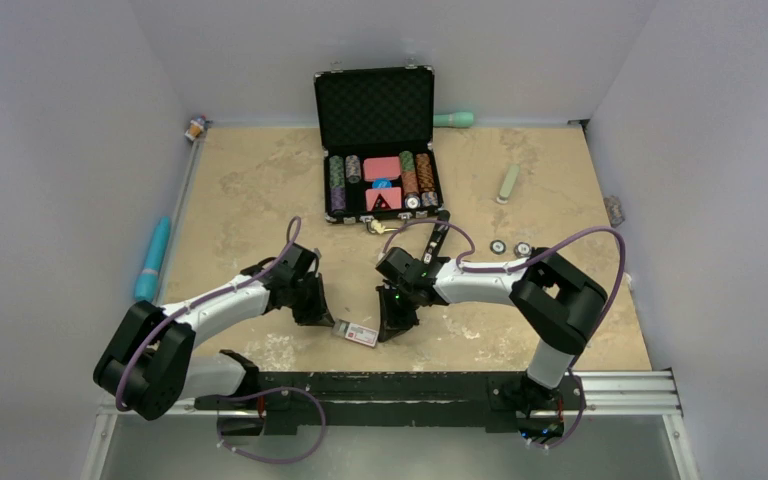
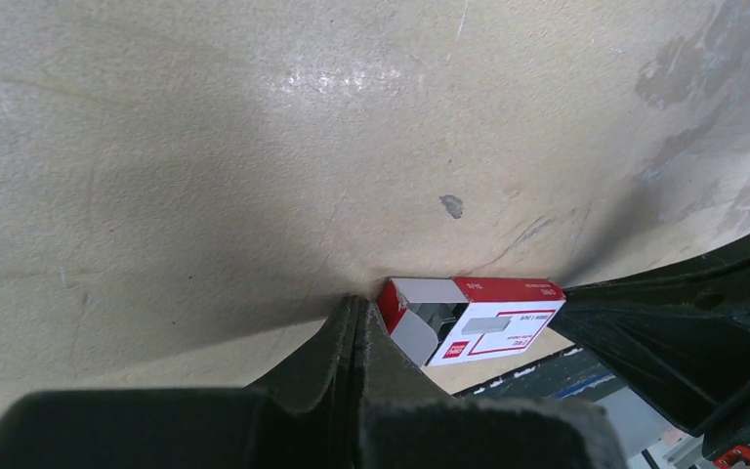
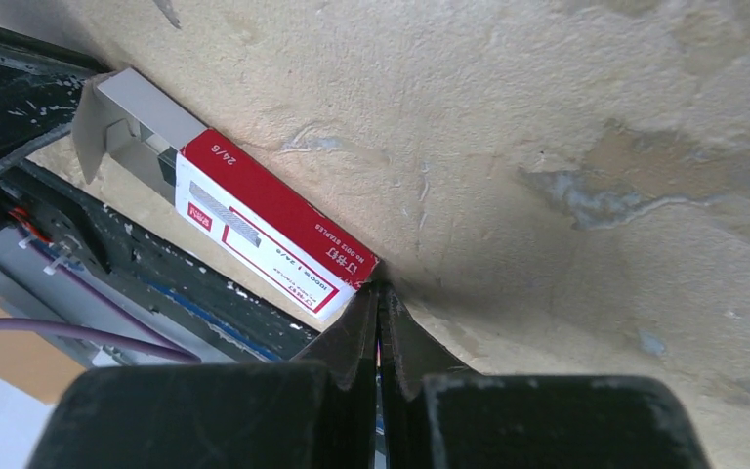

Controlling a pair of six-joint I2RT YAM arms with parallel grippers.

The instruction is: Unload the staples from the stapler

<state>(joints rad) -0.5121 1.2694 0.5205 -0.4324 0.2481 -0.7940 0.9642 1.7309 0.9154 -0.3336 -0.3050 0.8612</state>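
The slim black stapler [image 1: 438, 240] lies on the table behind my right forearm, in front of the open case. No loose staple strip shows in any view. A red-and-white box [image 1: 356, 333] lies near the front edge between my two grippers. My left gripper [image 1: 312, 315] is shut and empty, its tips [image 2: 356, 303] on the table against the box's open flap end [image 2: 415, 327], where grey contents show inside. My right gripper [image 1: 392, 325] is shut and empty, its tips [image 3: 379, 289] at the corner of the box's closed end [image 3: 273, 234].
An open black case [image 1: 375, 140] of poker chips stands at the back centre, with keys [image 1: 375, 227] before it. A pale grey-green bar [image 1: 507, 183] and two small round pieces [image 1: 510, 248] lie at the right. A teal tube [image 1: 153, 258] lies along the left wall. The black base rail [image 1: 410, 385] runs just in front of the box.
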